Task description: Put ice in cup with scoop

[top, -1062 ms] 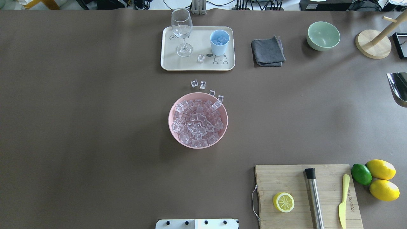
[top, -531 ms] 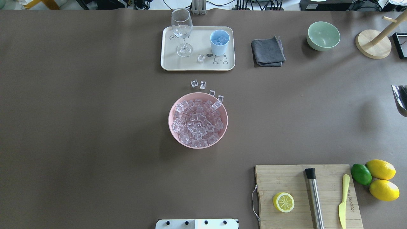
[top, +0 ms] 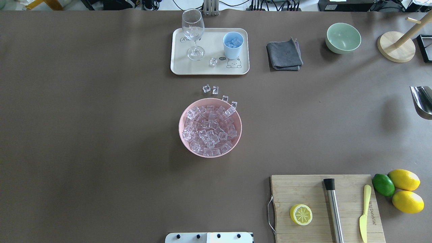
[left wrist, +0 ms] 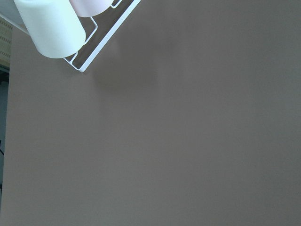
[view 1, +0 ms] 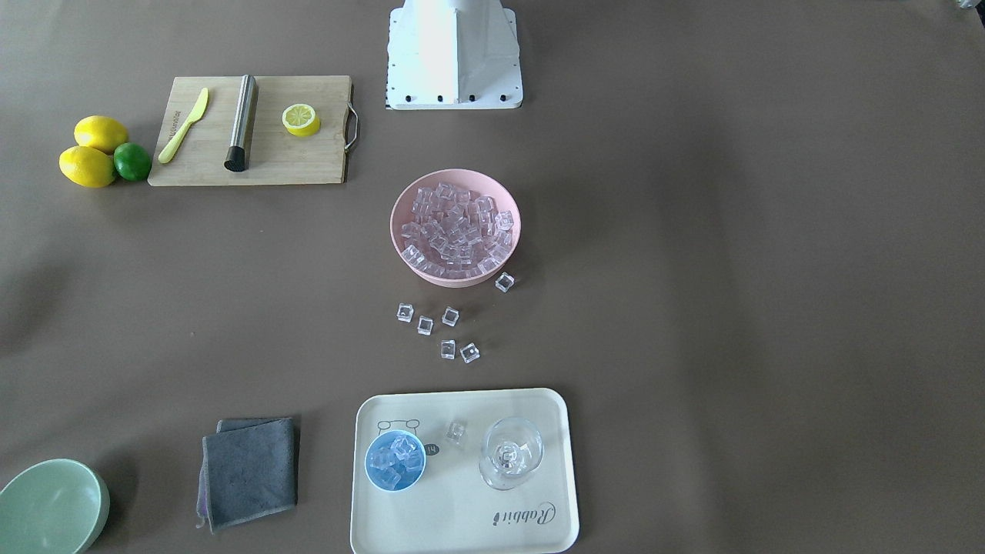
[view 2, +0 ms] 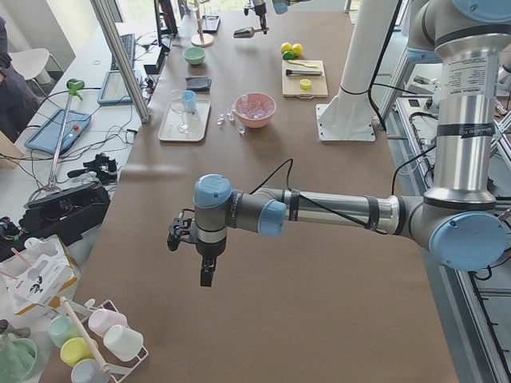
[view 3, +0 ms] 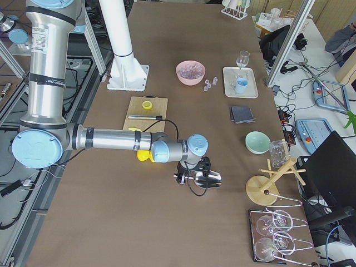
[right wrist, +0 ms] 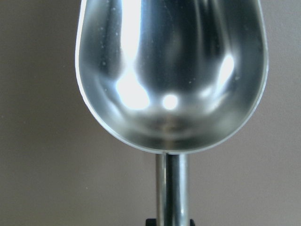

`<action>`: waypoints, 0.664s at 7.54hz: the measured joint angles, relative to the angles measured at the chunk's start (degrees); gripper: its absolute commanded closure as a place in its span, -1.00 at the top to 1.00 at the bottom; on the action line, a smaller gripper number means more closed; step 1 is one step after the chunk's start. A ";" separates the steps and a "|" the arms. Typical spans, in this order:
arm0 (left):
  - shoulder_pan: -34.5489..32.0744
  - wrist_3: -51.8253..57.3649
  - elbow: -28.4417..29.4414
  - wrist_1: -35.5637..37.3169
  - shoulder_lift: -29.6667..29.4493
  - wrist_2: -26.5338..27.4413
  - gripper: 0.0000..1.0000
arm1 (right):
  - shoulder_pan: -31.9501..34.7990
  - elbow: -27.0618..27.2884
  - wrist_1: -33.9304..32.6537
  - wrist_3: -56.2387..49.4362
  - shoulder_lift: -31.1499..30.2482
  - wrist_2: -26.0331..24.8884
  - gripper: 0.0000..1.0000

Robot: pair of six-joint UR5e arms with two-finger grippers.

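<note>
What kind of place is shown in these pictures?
Probably a robotics laboratory, staged as a drinks counter: the left arm and right arm, loose cables beside the table, and a bowl of ice.

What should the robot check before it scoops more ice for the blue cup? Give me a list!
1. Scoop empty: ok, nothing in its trough.
2. Right claw gripping the scoop's handle: ok, by the wrist view.
3. Ice left to scoop: ok, the pink bowl is heaped.
4. Cup upright with room: ok, on the tray, a few cubes inside.
5. Path from bowl to cup tidy: not ok, loose cubes lie on the table between them; a wine glass stands beside the cup.
6. Left claw out of the way: ok, far off at the table's end; open or shut, cannot tell.
</note>
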 measured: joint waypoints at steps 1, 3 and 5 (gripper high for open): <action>0.19 0.00 0.03 0.00 -0.01 0.01 0.98 | -0.10 -0.08 0.02 -0.03 0.07 0.15 -1.00; 0.99 -0.01 -0.02 0.00 -0.07 0.02 0.98 | -0.38 -0.11 0.05 -0.04 0.15 0.36 -1.00; 1.41 -0.01 -0.05 0.00 -0.09 0.02 0.98 | -0.72 -0.39 0.06 -0.05 0.33 0.37 -1.00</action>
